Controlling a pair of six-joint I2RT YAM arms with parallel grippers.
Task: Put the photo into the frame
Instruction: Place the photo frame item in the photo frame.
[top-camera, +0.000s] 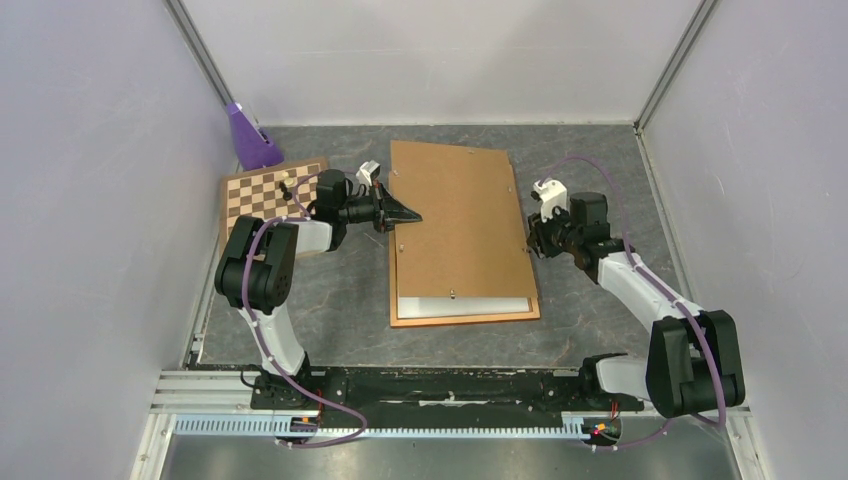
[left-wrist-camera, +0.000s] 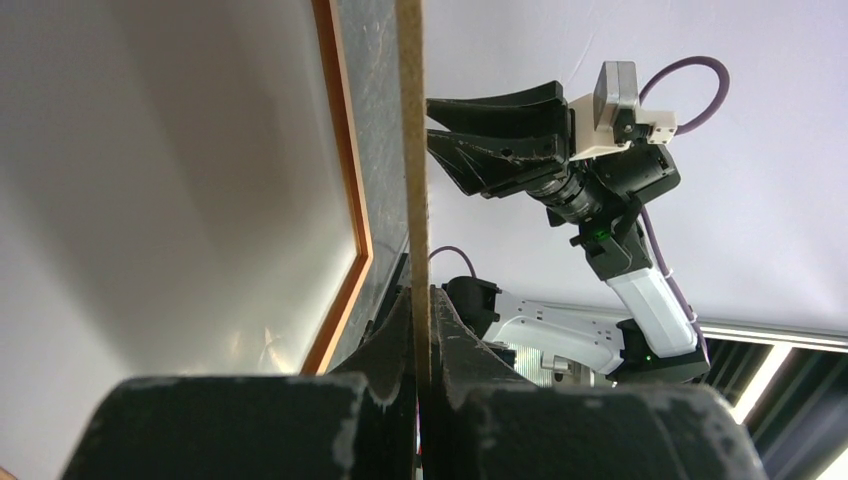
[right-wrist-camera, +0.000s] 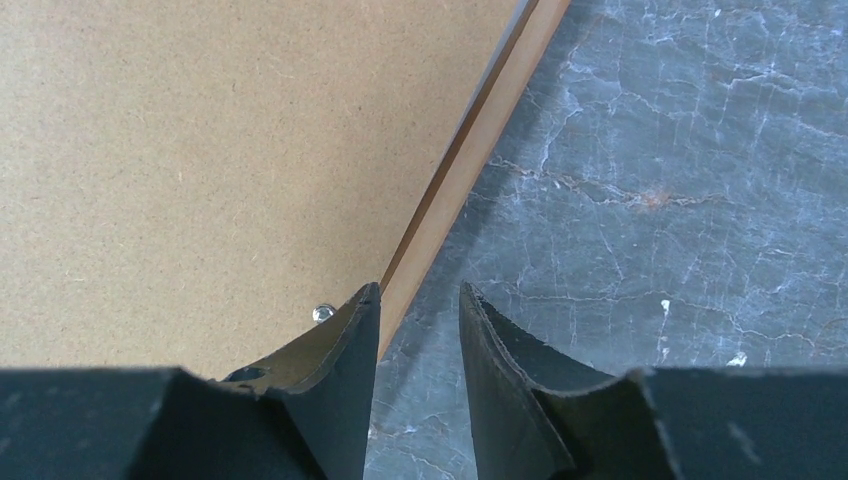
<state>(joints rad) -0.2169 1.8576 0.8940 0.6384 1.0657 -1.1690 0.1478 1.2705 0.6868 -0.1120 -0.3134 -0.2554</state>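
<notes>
Left gripper (top-camera: 408, 214): fingers (left-wrist-camera: 392, 345) pressed together on the thin edge of the brown backing panel (top-camera: 460, 210), pinching it at the panel's 9 o'clock side; wrist level and pointing toward 3 o'clock, forearm running back to a raised elbow, upper link dropping to the base at 7 o'clock. Right gripper (right-wrist-camera: 418, 300): fingers (right-wrist-camera: 350, 340) spread with a clear gap and holding nothing, one tip over the panel's margin, the other over the grey table (top-camera: 340, 290), the frame (top-camera: 465, 318) rail running up to the gap; wrist tipped downward at the frame's 3 o'clock side, forearm sloping back toward 5 o'clock. The frame lies flat at the centre of the table, the panel skewed on top. The photo (top-camera: 465, 303) shows only as a white strip at the 6 o'clock end, between panel and rail. A chessboard (top-camera: 262, 190) lies at the frame's 9 o'clock.
</notes>
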